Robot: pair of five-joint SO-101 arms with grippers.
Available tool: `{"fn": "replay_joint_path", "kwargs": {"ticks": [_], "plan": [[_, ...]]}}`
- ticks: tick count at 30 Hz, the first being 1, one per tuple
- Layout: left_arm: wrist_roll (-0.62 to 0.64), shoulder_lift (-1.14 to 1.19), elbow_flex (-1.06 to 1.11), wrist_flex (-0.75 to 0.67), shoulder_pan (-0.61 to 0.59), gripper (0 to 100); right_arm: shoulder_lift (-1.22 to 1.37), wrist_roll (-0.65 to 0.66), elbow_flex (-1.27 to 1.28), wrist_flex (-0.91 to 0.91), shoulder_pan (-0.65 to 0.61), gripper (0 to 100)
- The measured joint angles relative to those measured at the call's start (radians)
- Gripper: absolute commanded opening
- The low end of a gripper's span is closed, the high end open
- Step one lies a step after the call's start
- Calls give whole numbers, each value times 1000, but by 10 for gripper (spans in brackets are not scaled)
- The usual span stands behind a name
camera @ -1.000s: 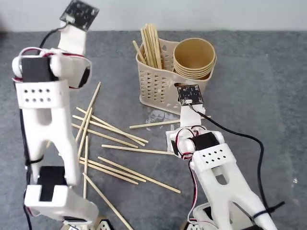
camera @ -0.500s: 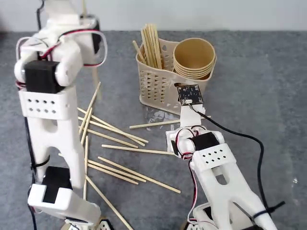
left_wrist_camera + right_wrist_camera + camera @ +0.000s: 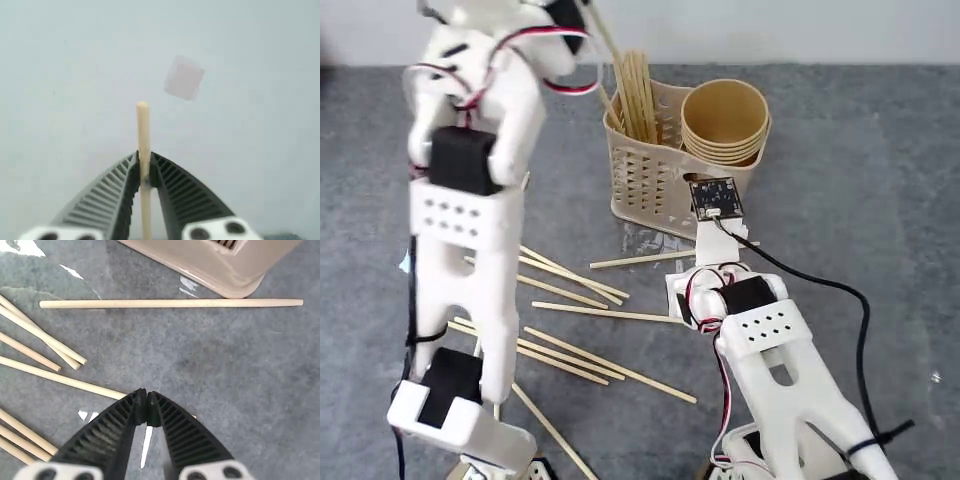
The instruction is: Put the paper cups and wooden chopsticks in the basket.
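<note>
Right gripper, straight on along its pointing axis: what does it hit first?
Likely the chopstick passing right under the right gripper's shut tips, else bare table; depth is unclear. Farther along that line lie a second chopstick, crosswise, then the basket.

The basket (image 3: 650, 190) stands at the back of the bench (image 3: 860, 220). In it, cups (image 3: 725, 120) sit on the right and chopsticks (image 3: 638, 95) stand on the left. One stick (image 3: 640, 260) lies just in front of the basket. More sticks (image 3: 600, 312) lie scattered further left and nearer.
</note>
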Motion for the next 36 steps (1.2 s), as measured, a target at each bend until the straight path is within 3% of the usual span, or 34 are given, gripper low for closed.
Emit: {"fn": "replay_joint_path", "kwargs": {"ticks": [7,11,14,23,29,36], "plan": [[-11,2,345,-299,8,16,0,0,0,0,0,9],[-95,3,423,-327,17,112,0,0,0,0,0,9],[-112,-14,423,-250,31,182,0,0,0,0,0,9],[-115,-117,264,103,15,133,0,0,14,0,0,9],[-127,-126,172,298,-127,117,0,0,61,-72,2,9],[-236,-126,169,569,-275,37,0,0,66,-80,0,9]]}}
